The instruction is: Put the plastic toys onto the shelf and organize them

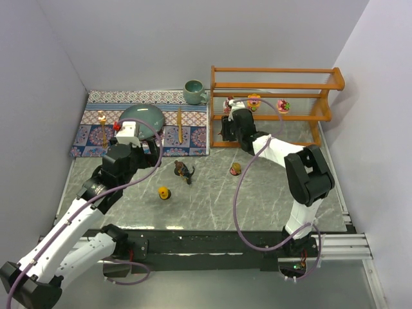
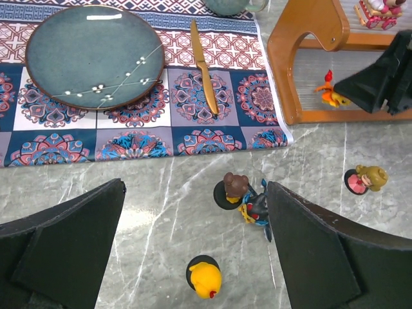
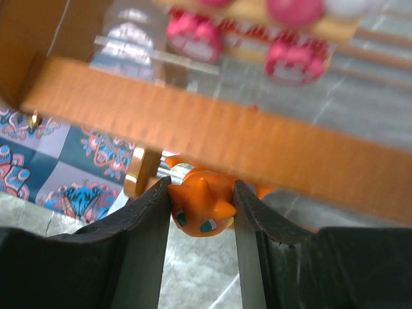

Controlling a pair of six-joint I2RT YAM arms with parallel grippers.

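Right hand (image 3: 201,190) clenched an orange toy (image 3: 201,212) at the shelf (image 3: 193,119) — pink toys (image 3: 296,55) sat inside; left hand (image 2: 194,193) gaped wide.

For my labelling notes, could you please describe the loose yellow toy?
Look at the grey marbled tabletop in front of the patterned mat. The plastic figurine on a black base stands nearest the arm bases; unlike its neighbours, it is bright yellow.
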